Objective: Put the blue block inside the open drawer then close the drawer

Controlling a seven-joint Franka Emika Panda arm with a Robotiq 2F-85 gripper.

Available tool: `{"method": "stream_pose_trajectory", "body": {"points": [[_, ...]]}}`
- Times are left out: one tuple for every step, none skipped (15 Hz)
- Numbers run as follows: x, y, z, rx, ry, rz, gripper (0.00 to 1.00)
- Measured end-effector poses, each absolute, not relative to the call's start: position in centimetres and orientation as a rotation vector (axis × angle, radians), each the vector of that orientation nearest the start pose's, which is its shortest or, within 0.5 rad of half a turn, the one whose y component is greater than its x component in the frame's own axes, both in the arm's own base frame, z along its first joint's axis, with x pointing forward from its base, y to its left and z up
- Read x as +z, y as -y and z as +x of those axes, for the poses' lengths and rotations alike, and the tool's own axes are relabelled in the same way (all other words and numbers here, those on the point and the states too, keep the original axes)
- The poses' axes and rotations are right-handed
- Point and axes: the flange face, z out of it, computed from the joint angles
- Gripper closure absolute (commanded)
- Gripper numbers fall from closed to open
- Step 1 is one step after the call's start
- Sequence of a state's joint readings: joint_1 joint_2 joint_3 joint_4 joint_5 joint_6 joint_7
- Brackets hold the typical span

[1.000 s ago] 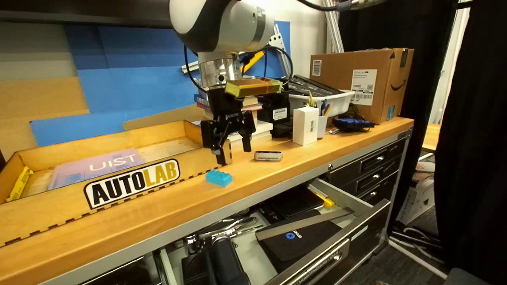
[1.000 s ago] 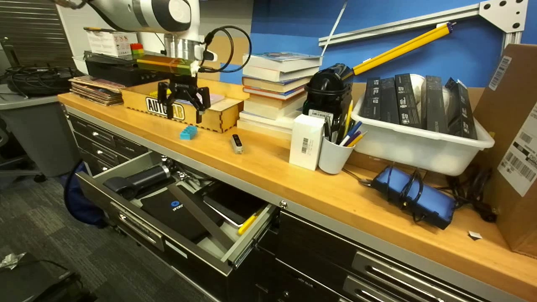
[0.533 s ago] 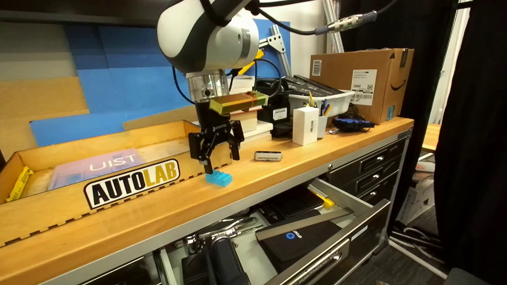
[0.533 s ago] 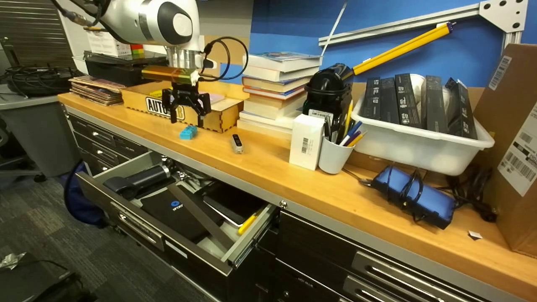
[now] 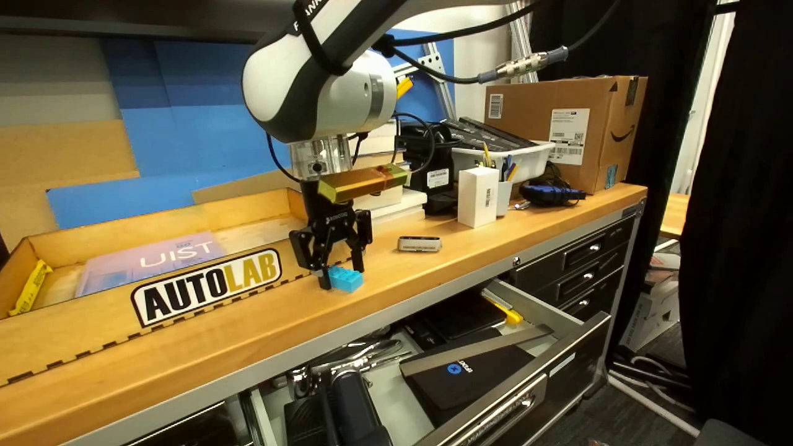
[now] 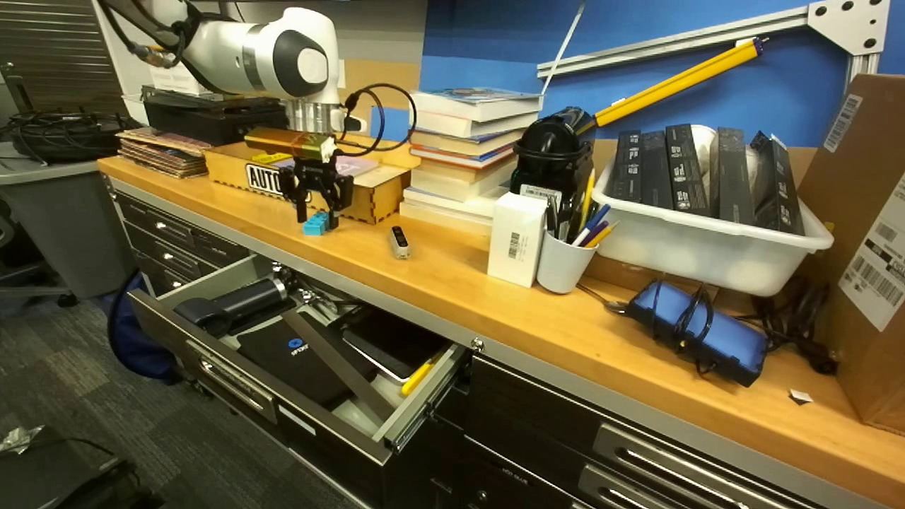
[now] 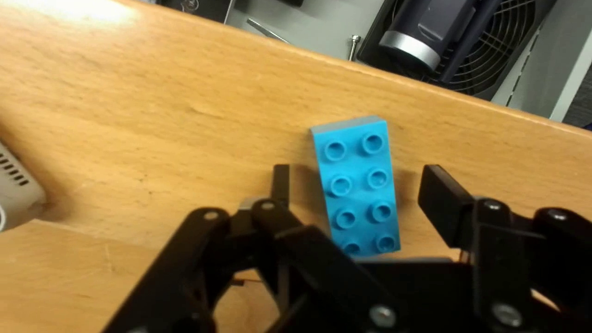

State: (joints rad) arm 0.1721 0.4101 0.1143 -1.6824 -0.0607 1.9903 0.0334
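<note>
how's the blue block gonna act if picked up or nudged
The studded, toy-brick look suggests stiff plastic, so the block is likely light. Its straight sides, between the open jaws of the hand, should grip fairly well. Boxy and lying flat, it would probably slide, not roll, if nudged.

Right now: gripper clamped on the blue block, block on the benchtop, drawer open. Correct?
Not clamped: the wrist view shows the gripper open around the blue block, gaps either side. Block on the benchtop and drawer open are right.
</note>
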Motion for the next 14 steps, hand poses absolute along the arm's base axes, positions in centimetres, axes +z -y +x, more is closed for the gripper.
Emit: {"method": "stream_pose_trajectory", "body": {"points": [[35.7,-17.2,63.0,0.143,0.405,-3.137,0.65],[35.7,-17.0,63.1,0.132,0.376,-3.142,0.73],[35.8,-16.7,63.2,0.122,0.351,-3.146,0.81],[35.8,-16.5,63.3,0.119,0.329,-3.15,0.89],[35.9,-16.2,63.3,0.118,0.304,-3.158,0.88],[35.9,-15.8,63.1,0.126,0.287,-3.164,0.88],[35.9,-15.4,62.8,0.138,0.277,-3.168,0.88],[36.0,-15.0,62.2,0.153,0.27,-3.172,0.88],[36.3,-14.6,61.3,0.166,0.266,-3.175,0.88],[36.6,-14.2,60.2,0.176,0.264,-3.178,0.88],[37.1,-14.0,58.9,0.184,0.265,-3.181,0.88],[37.5,-13.7,57.4,0.193,0.264,-3.186,0.88],[37.8,-13.5,55.8,0.205,0.26,-3.19,0.88],[37.9,-13.3,54.4,0.22,0.251,-3.195,0.88]]}}
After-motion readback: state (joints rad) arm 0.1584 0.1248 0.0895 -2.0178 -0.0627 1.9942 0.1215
